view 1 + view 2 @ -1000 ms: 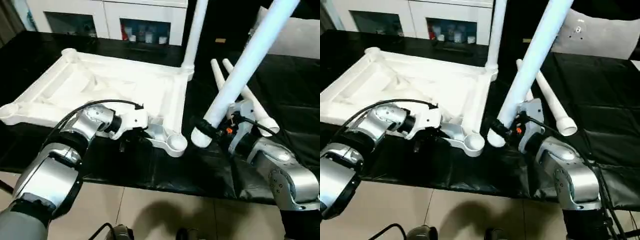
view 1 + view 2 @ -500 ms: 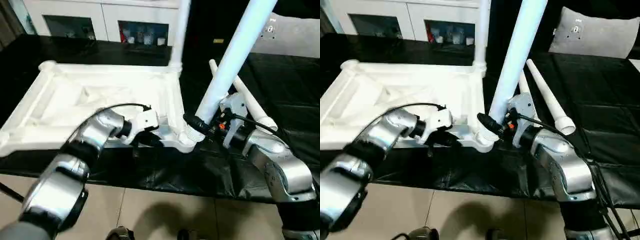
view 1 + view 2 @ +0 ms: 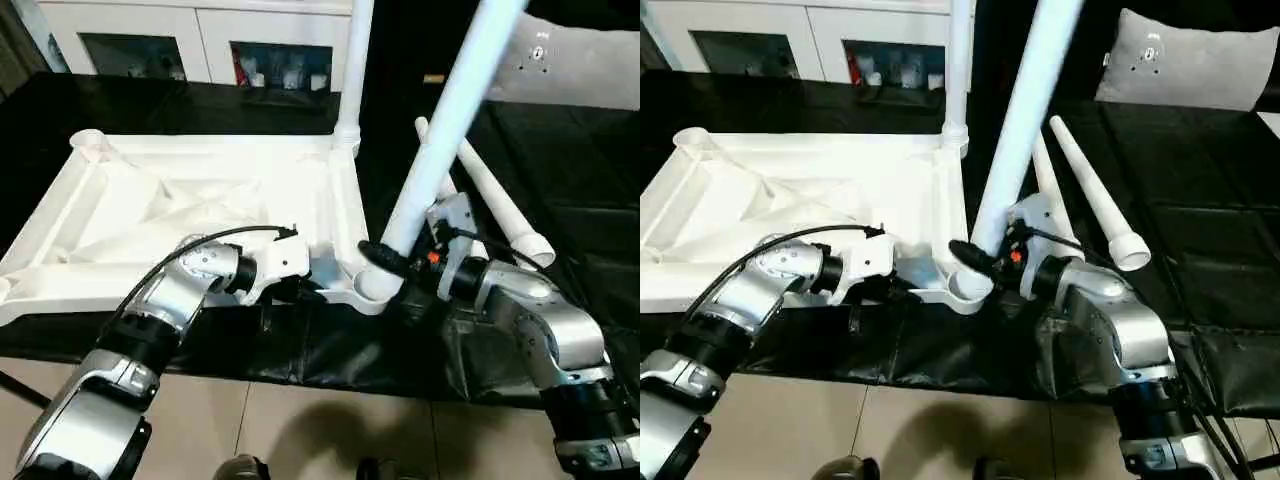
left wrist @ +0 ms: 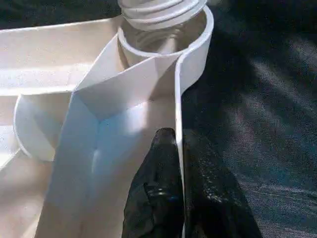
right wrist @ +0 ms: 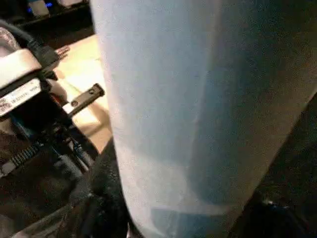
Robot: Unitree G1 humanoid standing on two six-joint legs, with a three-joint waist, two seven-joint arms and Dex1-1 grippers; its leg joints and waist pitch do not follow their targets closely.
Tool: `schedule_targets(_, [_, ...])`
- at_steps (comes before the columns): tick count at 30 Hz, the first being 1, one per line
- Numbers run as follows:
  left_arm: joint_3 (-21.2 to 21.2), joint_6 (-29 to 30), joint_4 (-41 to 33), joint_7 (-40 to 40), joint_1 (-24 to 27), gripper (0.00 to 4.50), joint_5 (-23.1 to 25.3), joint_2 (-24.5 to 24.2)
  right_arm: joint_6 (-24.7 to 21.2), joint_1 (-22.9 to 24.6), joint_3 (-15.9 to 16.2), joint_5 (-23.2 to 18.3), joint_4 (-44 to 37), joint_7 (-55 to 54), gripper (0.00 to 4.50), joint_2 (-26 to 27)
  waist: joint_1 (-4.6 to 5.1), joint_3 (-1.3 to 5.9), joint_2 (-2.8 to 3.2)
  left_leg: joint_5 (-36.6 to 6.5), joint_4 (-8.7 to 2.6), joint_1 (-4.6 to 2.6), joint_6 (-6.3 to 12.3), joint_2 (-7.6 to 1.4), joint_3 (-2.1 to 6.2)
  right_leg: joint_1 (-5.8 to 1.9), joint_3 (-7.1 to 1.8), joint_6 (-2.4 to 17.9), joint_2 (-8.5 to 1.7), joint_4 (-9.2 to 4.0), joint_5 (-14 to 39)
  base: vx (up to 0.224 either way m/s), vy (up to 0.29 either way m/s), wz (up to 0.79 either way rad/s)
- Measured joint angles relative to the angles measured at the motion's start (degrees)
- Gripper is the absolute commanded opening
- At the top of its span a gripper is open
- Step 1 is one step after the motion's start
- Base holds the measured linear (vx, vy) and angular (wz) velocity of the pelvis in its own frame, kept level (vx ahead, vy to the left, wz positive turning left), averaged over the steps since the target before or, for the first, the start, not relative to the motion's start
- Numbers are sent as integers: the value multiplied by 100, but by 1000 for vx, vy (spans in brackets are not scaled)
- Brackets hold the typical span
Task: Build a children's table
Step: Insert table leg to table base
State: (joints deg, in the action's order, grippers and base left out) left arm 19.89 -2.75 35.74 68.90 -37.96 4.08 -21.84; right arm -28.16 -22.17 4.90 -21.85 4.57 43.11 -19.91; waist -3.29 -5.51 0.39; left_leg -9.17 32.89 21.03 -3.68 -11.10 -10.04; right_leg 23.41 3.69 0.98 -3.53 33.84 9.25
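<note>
Leg [image 3: 452, 115] sits tilted in the right gripper [image 3: 385, 262], jaws clamped round its thick end, threaded tip at the near corner socket [image 3: 372, 285] of the upside-down tabletop [image 3: 190, 215]. Left gripper [image 4: 173, 163] pinches the tabletop's near rim just beside that socket, jaws almost closed. One leg [image 3: 352, 70] stands in the far socket; two more legs [image 3: 495, 200] lie on the desk [image 3: 580, 190] beyond the held one. Advice: bring the leg upright over the socket before twisting, and keep the rim pinned.

Work table in a room with a tiled floor

A black cover [image 3: 560, 150] drapes the table. Behind it stands a white cabinet [image 3: 210, 35] with glass doors and small items inside. A grey cushion [image 3: 1185, 60] lies at the far right. Beige floor tiles [image 3: 300, 430] show below.
</note>
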Motion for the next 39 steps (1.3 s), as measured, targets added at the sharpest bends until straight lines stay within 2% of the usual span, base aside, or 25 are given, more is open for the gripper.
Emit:
schedule_targets(11, [-45, 70, -153, 77, 80, 0, 7, -41, 181, -202, 320, 205, 267, 305, 190, -16, 36, 0, -3, -1, -9, 1, 0, 7, -1, 2, -1, -6, -6, -3, 8, 0, 0, 0])
schedule_targets(15, [-47, 115, -296, 180, 142, 0, -1, -112, 359, -279, 440, 278, 419, 404, 190, -33, 42, 7, -18, -1, -29, -2, 0, 7, -1, 6, 1, -6, -4, -3, 21, 0, 0, 0])
schedule_targets(21, [-45, 172, -359, 301, 145, 0, -4, -163, 377, -364, 468, 272, 563, 637, 190, -51, 79, 18, -46, -6, -42, -2, -7, 6, -2, 8, 2, -1, -2, -2, 39, 0, 0, 0])
schedule_targets(25, [-45, 174, -374, 321, 146, 0, -4, -159, 357, -373, 404, 158, 670, 695, 190, -36, 75, 20, -48, -6, -47, -3, -7, 6, -2, 8, 4, 8, -3, 1, 43, 0, 0, 0])
schedule_targets(29, [-69, 188, -389, 307, 160, 0, -4, -89, 257, -184, -108, -279, 912, 611, 190, 241, 59, 21, -45, -6, -52, -4, -7, 7, -3, 8, 4, 15, -3, 0, 42, 0, 0, 0])
schedule_targets(34, [-84, 226, -388, 263, 167, 0, -4, -15, 377, 221, -455, -573, 787, 479, 190, 420, 20, 29, -30, -8, -53, -4, -8, 8, -4, 8, 5, 15, -5, -2, 43, 0, 0, 0])
schedule_targets(37, [-85, 225, -387, 261, 171, 0, -4, 11, 655, 474, -412, -486, 542, 396, 190, 432, -5, 36, -18, -13, -54, -4, -11, 9, -4, 8, 4, 18, -6, -2, 46, 0, 0, 0])
schedule_targets(39, [-85, 225, -380, 262, 176, 0, -3, 20, 1009, 559, -170, -199, 386, 341, 190, 335, -5, 42, -8, -19, -54, -5, -18, 9, -4, 7, 4, 18, -6, -2, 47, 0, 0, 0])
